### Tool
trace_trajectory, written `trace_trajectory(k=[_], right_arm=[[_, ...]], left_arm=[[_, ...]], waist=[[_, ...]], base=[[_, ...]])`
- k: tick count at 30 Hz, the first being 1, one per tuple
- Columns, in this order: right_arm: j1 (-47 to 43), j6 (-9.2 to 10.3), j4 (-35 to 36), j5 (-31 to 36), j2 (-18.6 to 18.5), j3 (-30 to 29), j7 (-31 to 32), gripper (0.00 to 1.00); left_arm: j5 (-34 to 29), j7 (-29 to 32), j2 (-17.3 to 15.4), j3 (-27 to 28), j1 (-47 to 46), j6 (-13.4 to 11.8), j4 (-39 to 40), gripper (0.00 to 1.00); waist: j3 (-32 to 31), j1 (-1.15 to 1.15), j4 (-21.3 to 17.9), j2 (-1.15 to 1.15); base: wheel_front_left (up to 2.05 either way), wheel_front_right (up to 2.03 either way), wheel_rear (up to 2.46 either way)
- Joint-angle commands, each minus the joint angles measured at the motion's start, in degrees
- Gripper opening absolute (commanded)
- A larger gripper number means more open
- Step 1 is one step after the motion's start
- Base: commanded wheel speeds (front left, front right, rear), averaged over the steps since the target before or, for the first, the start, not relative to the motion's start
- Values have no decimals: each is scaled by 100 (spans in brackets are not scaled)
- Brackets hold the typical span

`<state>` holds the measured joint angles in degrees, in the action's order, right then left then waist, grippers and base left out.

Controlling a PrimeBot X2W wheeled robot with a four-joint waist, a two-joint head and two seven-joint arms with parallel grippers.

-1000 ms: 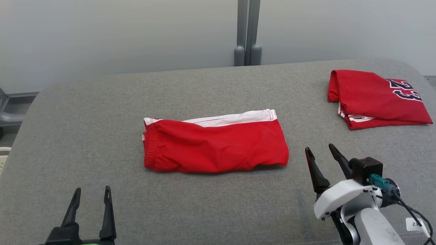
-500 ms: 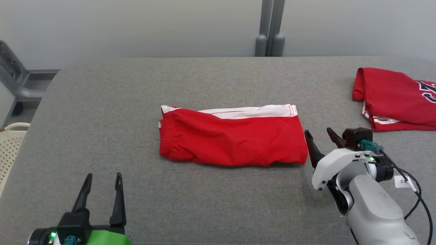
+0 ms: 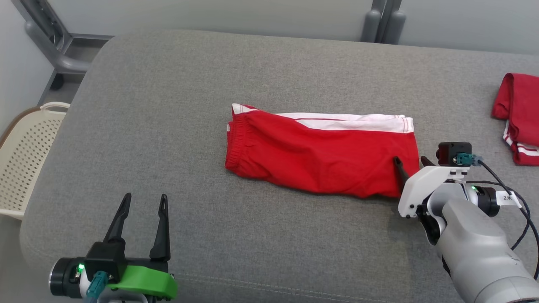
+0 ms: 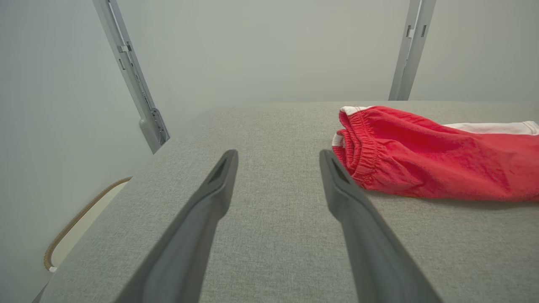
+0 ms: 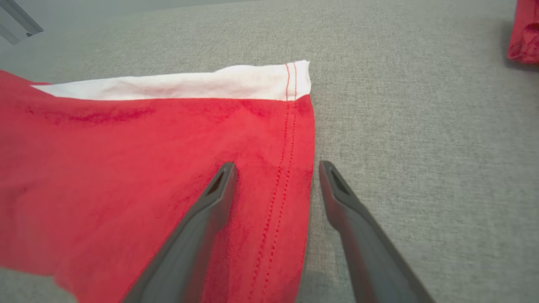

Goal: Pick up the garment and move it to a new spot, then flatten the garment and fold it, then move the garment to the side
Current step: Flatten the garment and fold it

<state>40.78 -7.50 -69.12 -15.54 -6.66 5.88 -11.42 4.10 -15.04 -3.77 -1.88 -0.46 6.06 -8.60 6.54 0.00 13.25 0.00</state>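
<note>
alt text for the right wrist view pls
The open right gripper straddles the hemmed end of folded red shorts with a white band, one finger over the cloth, the other over the grey pad. Another red garment peeks in at the top right corner.

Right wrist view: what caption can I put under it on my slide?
Open right end effector poised astride the stitched hem of red shorts on a grey padded surface.

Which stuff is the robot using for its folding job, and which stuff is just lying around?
For the job: red shorts, right gripper open astride their hem, left gripper open.
Just lying about: folded red jersey, cream basket.
</note>
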Motion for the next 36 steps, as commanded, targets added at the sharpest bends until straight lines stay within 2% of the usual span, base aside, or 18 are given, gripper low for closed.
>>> trace_trajectory(k=[1, 12, 13, 14, 15, 31, 36], right_arm=[[126, 2, -93, -48, -46, -34, 40, 100], [358, 2, -451, -121, 0, -183, 237, 100], [367, 1, -457, -135, 27, -170, 236, 82], [378, 0, -461, -152, 55, -152, 213, 25], [382, -1, -466, -158, 72, -132, 193, 0], [412, 6, -399, -538, -396, 188, 66, 0], [387, 6, -122, -986, -274, 316, 266, 0]], left_arm=[[29, -13, 20, -20, -116, 21, -3, 100], [49, -13, 38, -93, -332, 40, -34, 100], [50, -13, 39, -93, -345, 41, -40, 100], [51, -13, 41, -93, -361, 42, -43, 100], [53, -13, 42, -88, -374, 41, -45, 100], [113, -13, 64, 6, -190, -19, -128, 100], [142, -13, 70, 13, -104, -37, -114, 100]], waist=[[178, 0, 153, 0], [513, 0, 263, 0], [527, 0, 266, 0], [536, 0, 265, 0], [541, 0, 262, 0], [146, 0, -181, 0], [41, 0, -308, 0]], base=[[0, 0, 0], [0, 0, 0], [0, 0, 0], [0, 0, 0], [0, 0, 0], [0, 0, 0], [0, 0, 0]])
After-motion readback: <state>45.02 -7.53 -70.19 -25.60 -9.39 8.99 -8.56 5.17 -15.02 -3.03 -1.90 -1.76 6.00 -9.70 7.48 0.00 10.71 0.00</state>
